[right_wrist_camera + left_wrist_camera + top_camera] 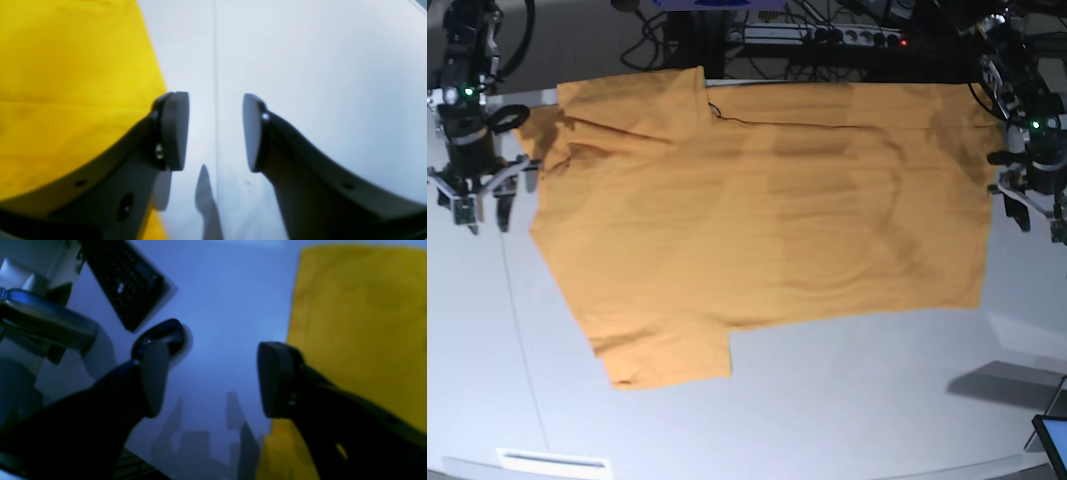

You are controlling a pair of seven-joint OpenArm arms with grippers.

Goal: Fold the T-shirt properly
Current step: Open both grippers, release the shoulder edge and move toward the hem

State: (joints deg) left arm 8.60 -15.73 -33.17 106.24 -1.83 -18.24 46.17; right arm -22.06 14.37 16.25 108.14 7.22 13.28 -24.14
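- Nearest the lens in the left wrist view, the left gripper (213,373) shows two dark, rounded fingers spread wide apart with only pale table between them; it has hold of nothing.
- In that same view the plain orange-yellow short-sleeved cotton T-shirt (360,323) fills the 3 o'clock side, its edge running just behind the right-hand finger; whether the finger touches the cloth cannot be told.
- A black keyboard (125,283) lies at 11 o'clock there, blurred.
- In the right wrist view the right gripper (215,131) stands with its grey pads parted around bare white table (317,66); nothing is between them.
- The T-shirt (66,83) lies at 9 o'clock of that gripper, beside and behind its left-hand finger.
- In the base view the T-shirt (767,230) lies spread flat across the middle of the white table (847,400), one sleeve pointing to 7 o'clock, the other folded at 11 o'clock.
- The right gripper (479,205) hangs at 9 o'clock, just off the shirt's edge.
- The left gripper (1042,215) hangs at 3 o'clock, just beside the shirt's hem.
- A dark power strip with cables (827,38) sits at 12 o'clock, behind the table.
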